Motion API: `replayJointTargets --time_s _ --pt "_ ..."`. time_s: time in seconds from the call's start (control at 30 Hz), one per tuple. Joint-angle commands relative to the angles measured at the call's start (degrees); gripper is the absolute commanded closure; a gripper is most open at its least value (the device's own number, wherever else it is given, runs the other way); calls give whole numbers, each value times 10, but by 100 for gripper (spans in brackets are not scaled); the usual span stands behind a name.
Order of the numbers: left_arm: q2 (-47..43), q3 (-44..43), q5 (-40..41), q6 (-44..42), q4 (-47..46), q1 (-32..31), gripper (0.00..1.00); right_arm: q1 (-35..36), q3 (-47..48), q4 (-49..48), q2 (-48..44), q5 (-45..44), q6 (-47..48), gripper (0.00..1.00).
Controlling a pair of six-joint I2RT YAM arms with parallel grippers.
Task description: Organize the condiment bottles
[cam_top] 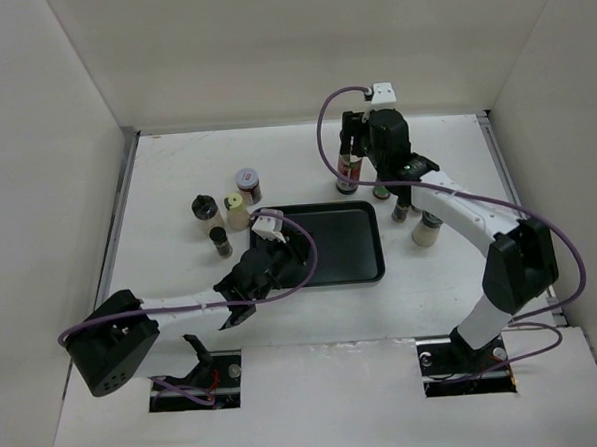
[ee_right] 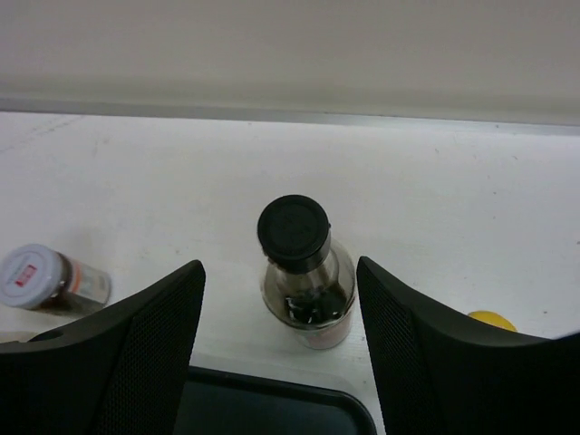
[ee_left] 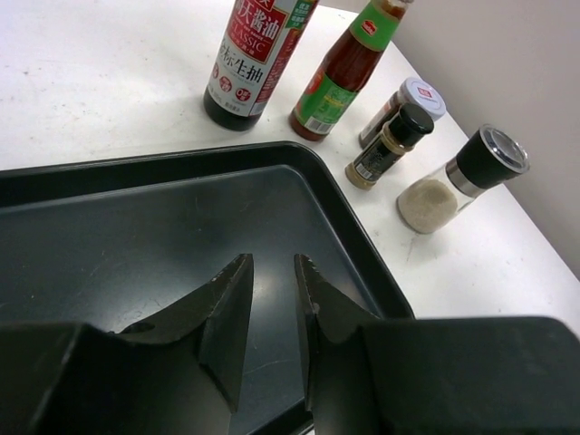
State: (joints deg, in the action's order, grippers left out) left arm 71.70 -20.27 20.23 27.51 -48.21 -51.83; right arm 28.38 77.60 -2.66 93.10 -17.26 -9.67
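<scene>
- Black tray [cam_top: 355,243] at table centre holds no bottles; by this view, sorting has barely begun.
- Condiment bottles stand in two groups on the table: four left of the tray [cam_top: 226,209], the rest right of it, among them a soy sauce bottle [ee_left: 254,59].
- Left gripper [ee_left: 272,313] hovers over the tray, jaws slightly parted, empty.
- Right gripper [ee_right: 281,335] is wide open, flanking a black-capped bottle [ee_right: 302,272] without touching it.
- Right arm hides part of its group; exact count uncertain.

You have the tray [cam_top: 345,243] mid-surface [cam_top: 306,168]: four jars [cam_top: 223,215] cluster off its left, and the other bottles [cam_top: 387,194] stand behind its right corner.
</scene>
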Motion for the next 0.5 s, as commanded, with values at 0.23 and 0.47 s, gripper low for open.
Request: replayJointTargets --time_s 0.23,0.47 --pt "6 8 -16 11 -53 -2 75 -12 77 -23 63 6 28 41" --pt "6 9 -26 25 -54 8 73 -9 83 -48 86 -9 52 49"
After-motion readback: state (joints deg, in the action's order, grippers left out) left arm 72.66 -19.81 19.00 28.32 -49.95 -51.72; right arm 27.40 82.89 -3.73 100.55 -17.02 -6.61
